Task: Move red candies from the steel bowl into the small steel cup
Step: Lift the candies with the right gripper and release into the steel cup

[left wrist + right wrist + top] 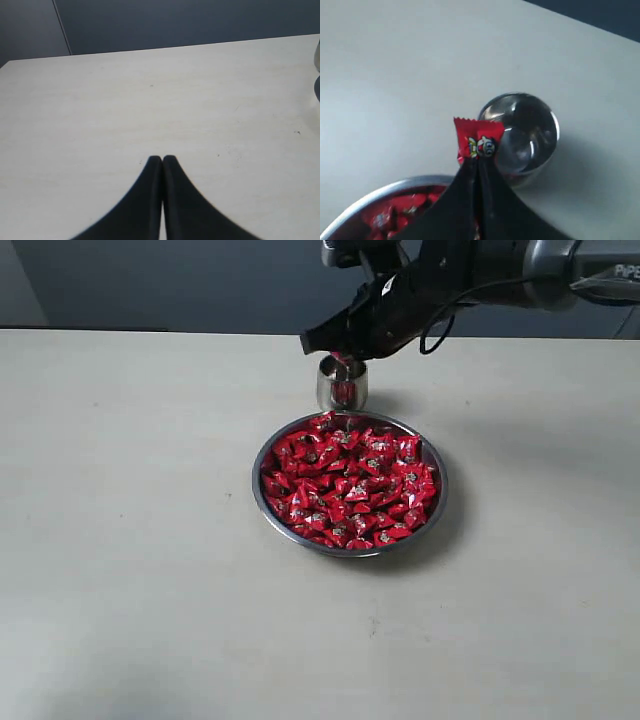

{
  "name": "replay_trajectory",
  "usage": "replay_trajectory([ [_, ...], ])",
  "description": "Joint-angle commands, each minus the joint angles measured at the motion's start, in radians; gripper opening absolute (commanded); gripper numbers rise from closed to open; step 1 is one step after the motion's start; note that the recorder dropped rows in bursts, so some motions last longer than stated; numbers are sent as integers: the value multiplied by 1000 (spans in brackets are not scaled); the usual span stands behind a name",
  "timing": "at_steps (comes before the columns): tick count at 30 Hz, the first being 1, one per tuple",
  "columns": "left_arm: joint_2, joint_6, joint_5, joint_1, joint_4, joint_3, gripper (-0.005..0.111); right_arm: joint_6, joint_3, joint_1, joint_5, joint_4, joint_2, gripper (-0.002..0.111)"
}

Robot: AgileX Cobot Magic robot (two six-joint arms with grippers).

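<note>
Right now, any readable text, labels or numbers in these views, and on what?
"PiP", cut off at the frame edge: on the right arm, exterior view.
held candy: cartoon print, no legible letters.
red candies in the steel bowl: marks too small to read.
small steel cup, table: none.

cup (342, 386) just behind bowl (257, 476), candies (350, 482) in bowl
</note>
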Motion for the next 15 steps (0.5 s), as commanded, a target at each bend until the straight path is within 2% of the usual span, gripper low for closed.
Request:
replay_trajectory([
  [1,-5,-2,-5,-8,2,-8,0,2,-109,-26,6,37,98,0],
  [8,-5,-2,-5,-8,2,-8,0,2,-233,-26,8,9,211,1],
  [10,-5,-2,-5,-8,2,-8,0,2,-244,-26,11,-3,222,8],
  [15,-5,-2,-5,-8,2,-8,0,2,-247,-44,42,-11,212,33],
])
